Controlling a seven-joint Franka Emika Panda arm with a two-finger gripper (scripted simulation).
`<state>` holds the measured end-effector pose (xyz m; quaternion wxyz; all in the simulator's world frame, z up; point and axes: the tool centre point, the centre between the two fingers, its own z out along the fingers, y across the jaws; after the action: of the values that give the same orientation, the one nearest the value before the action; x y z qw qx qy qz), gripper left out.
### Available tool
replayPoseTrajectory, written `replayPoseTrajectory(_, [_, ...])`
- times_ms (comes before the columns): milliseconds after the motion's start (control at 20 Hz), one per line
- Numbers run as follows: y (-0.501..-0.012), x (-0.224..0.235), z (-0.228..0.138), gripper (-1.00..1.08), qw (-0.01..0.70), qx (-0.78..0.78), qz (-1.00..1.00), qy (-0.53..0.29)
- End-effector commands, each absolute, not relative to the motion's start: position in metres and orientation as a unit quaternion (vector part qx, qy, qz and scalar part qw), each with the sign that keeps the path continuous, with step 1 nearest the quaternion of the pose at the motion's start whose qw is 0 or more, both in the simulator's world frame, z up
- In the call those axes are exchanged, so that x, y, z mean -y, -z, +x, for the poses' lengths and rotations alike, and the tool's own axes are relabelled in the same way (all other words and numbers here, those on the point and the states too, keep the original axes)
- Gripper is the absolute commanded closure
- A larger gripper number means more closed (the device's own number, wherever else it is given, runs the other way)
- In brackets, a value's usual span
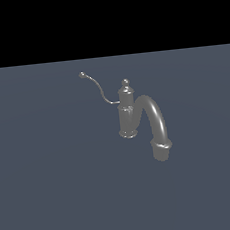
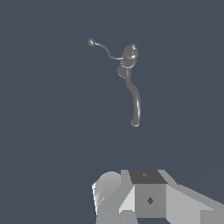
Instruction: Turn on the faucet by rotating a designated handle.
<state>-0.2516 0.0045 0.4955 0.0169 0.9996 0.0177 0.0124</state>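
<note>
Showing 1 faucet [image 1: 137, 117], 1 handle [image 1: 98, 88], prob.

Open floor [image 1: 55, 193] surrounds the faucet [image 1: 127, 110]. Its handle [image 1: 98, 88] reaches toward the exterior view's left with clear space around; the arched spout [image 1: 155, 118] blocks the right.

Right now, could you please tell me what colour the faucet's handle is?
The handle is metallic grey, like the faucet; clearest in the exterior view.

No text, label, brand, number or sign can be read in either view.
</note>
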Motion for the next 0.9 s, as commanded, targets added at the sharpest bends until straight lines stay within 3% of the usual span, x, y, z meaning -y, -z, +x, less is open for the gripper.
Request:
replayPoseTrajectory(0, [-0.495, -0.004, -0.252, 1.08, 0.017, -0.018, 1.0, -0.012])
replayPoseTrajectory(850, [-0.468, -0.032, -0.231, 1.08, 0.015, 0.062, 0.998, -0.011])
